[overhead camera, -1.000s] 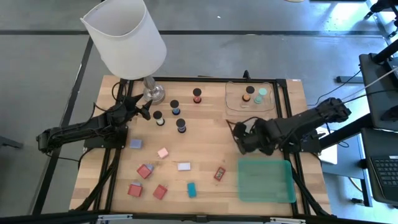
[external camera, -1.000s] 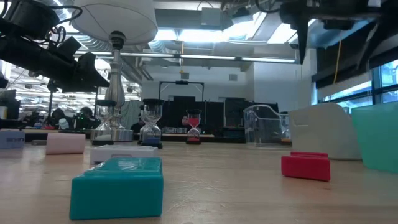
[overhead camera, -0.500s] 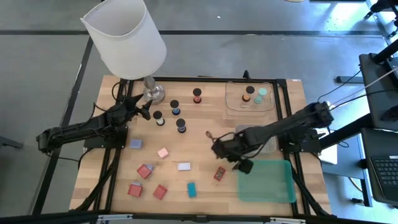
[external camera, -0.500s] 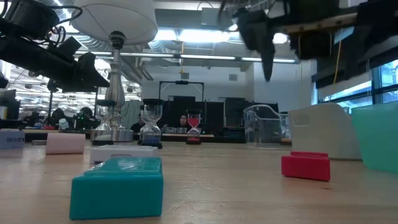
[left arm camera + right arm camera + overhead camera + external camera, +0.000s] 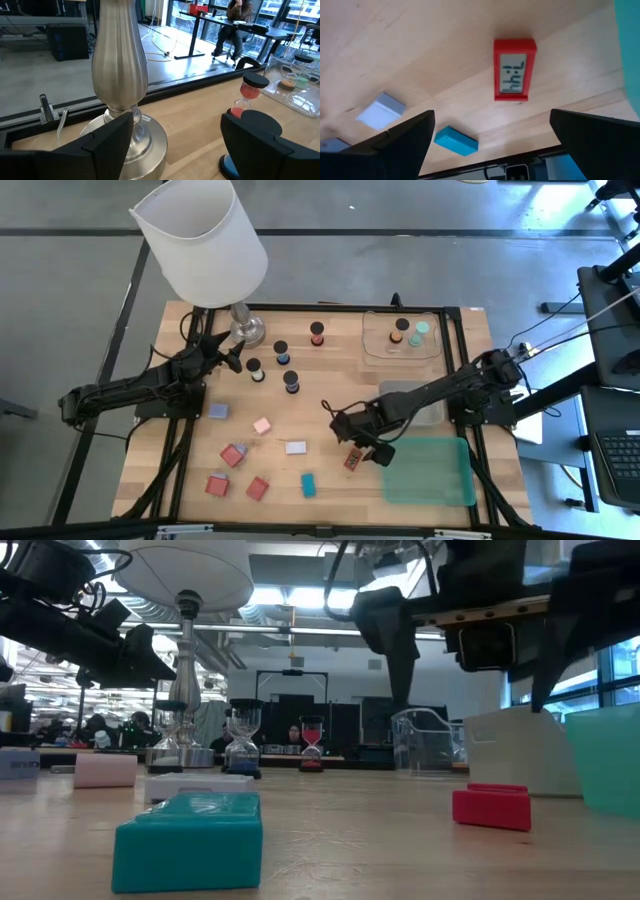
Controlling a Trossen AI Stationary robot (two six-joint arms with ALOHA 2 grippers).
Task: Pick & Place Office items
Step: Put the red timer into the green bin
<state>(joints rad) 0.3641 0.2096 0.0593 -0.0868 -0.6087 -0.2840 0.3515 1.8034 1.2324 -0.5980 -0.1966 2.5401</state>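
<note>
My right gripper (image 5: pixel 352 436) hovers open just above a small red clock (image 5: pixel 353 459) near the table's near right part. In the right wrist view the clock (image 5: pixel 515 70) lies flat between my two spread fingers, untouched. My left gripper (image 5: pixel 228 358) waits open by the lamp base (image 5: pixel 122 75), touching nothing. Several black-capped timers (image 5: pixel 291 381) stand in the middle. Lavender (image 5: pixel 218 411), pink (image 5: pixel 262 425), white (image 5: pixel 296 447), teal (image 5: pixel 308 484) and red blocks (image 5: pixel 233 454) rest flat on the wood.
A clear tray (image 5: pixel 372 348) at the far right holds an orange-capped piece (image 5: pixel 398 330) and a mint cylinder (image 5: pixel 420 332). A grey tray (image 5: pixel 430 412) sits under my right arm, and a green tray (image 5: pixel 428 470) lies right of the clock. The white-shaded lamp (image 5: pixel 205 240) stands at the far left.
My right gripper has swung from above the grey tray toward the table's left and near edge, coming down over the red clock while staying open. Nothing on the table has moved.
</note>
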